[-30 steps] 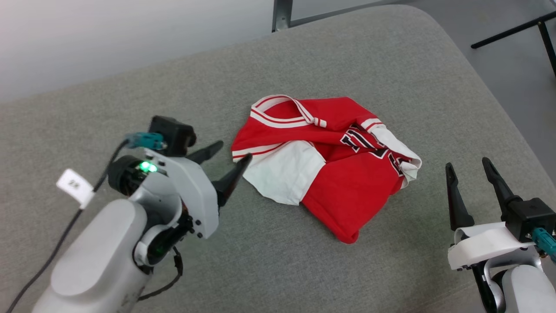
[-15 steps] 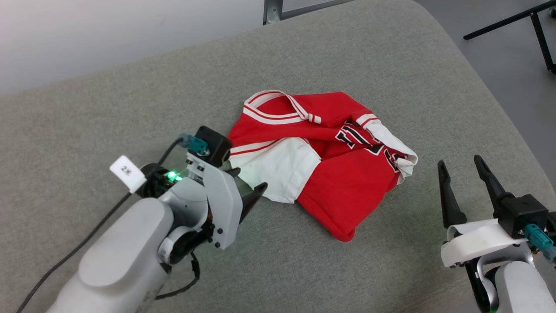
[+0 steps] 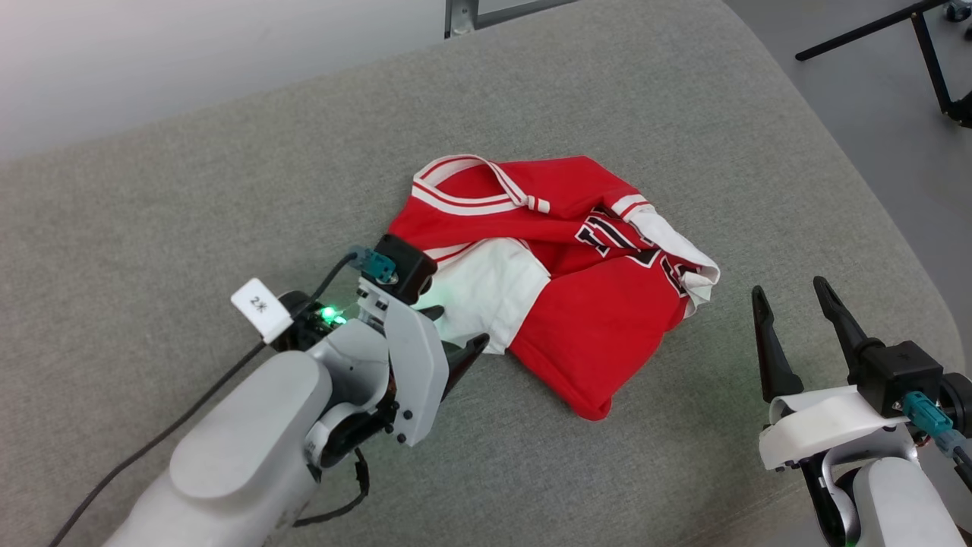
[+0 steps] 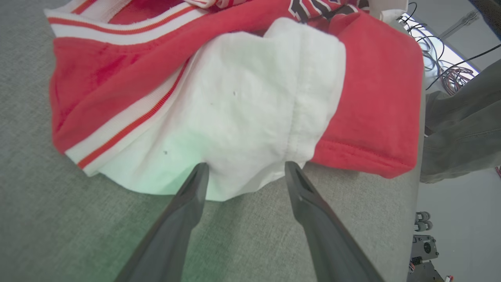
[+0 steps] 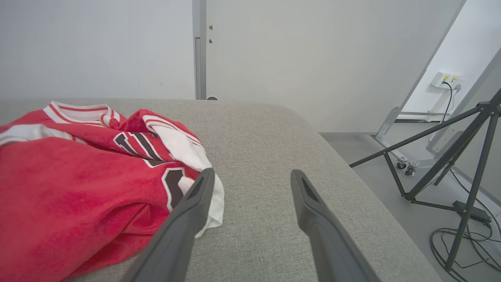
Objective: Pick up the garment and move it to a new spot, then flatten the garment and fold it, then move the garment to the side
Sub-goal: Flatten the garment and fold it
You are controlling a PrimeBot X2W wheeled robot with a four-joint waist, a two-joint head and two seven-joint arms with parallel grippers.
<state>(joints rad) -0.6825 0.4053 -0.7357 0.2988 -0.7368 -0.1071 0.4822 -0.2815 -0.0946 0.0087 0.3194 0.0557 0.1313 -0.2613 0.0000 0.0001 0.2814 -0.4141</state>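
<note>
At the left of your head view, the left gripper [image 3: 459, 328] reaches in low over the grey upholstered cushion [image 3: 683, 114]. Its two dark fingers are spread apart and hold nothing, and a white tag [image 3: 260, 308] hangs on its cable. Your left wrist view sets both fingertips at the near hem of the white sleeve [image 4: 242, 102]; you cannot tell whether they touch the cloth.

At centre, the red jersey T-shirt [image 3: 577, 304] lies crumpled on the middle of the cushion. Its red-and-white striped collar [image 3: 463, 186] is on the far side, and the black, white-outlined lettering [image 3: 615, 243] is creased into the folds on the right.

To the right, your right gripper [image 3: 788, 287] stands clear of the shirt near the cushion's edge, fingers wide and empty. Its wrist view shows the shirt's lettered corner just beside the left finger. A black tripod [image 5: 450, 156] stands on the floor beyond.
</note>
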